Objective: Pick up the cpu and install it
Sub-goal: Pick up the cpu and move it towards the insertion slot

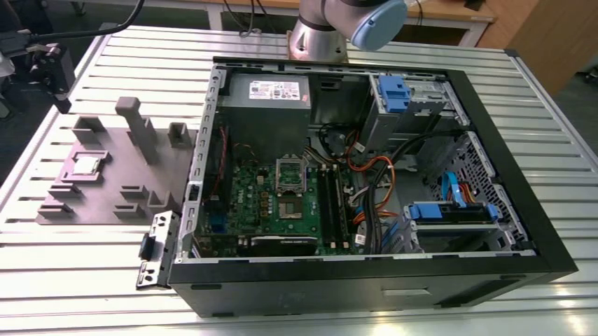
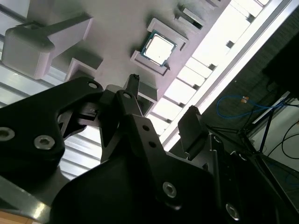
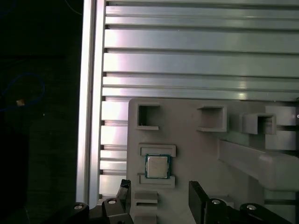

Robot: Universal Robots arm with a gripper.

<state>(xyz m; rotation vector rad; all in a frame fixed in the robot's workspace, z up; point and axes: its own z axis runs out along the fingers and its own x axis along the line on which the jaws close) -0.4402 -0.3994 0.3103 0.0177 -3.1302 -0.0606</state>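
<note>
You have the table [image 1: 94, 280] carrying the open case [image 1: 374, 283] and, by its edge on the exterior view's left, the grey fixture [image 1: 105, 199]. Your gripper [image 3: 158, 184] hangs above the fixture, fingers spread, holding nothing. The cpu [image 3: 157, 166] lies flat in its recess near the fixture's outer edge, untouched.

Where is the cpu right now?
The cpu sits in a recess of the grey fixture plate, on the exterior view's left of the open computer case, not touched by anything.
</note>
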